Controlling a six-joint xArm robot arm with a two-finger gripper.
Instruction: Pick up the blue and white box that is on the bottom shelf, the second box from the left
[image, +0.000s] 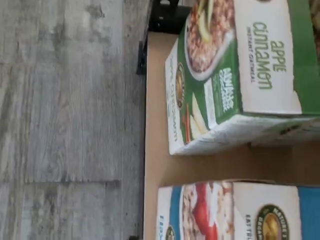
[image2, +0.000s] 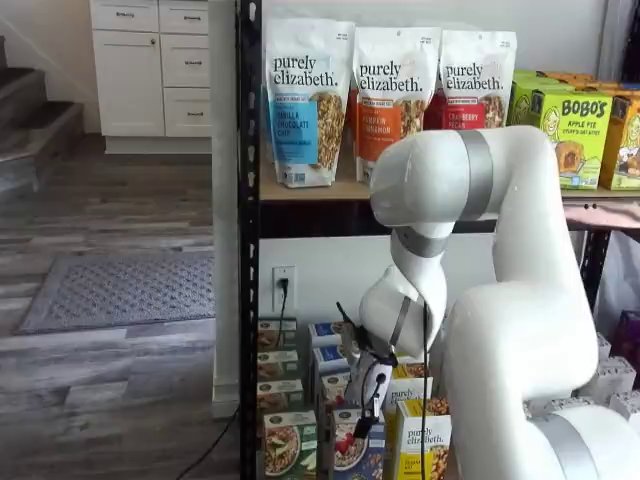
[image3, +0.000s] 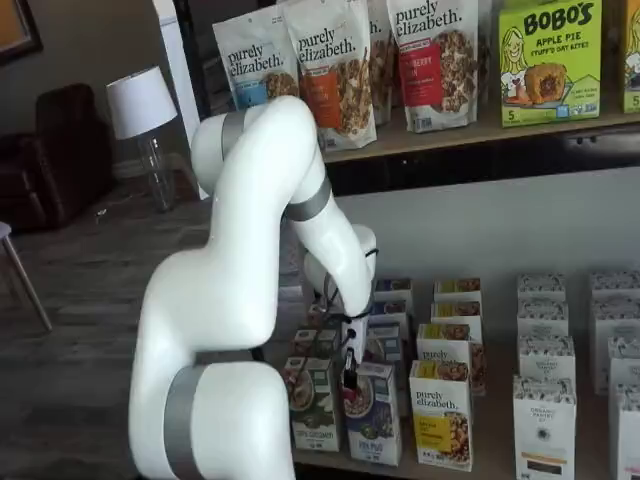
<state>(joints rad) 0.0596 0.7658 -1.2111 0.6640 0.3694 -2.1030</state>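
White robot arm (image3: 250, 300) reaches down before the bottom shelf (image3: 500, 455). The blue and white box (image3: 372, 412) stands in the front row, between a green-trimmed box (image3: 312, 403) and a yellow box (image3: 441, 413). The gripper (image3: 349, 372) hangs just in front of it, jaws spread wide, holding nothing.

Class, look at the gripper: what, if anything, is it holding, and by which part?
Nothing: the gripper hangs just in front of the blue and white box.

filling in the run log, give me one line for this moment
stage: approach | target: blue and white box untouched, front row of bottom shelf | claw: just in front of box, nothing held | neighbour: green-trimmed box
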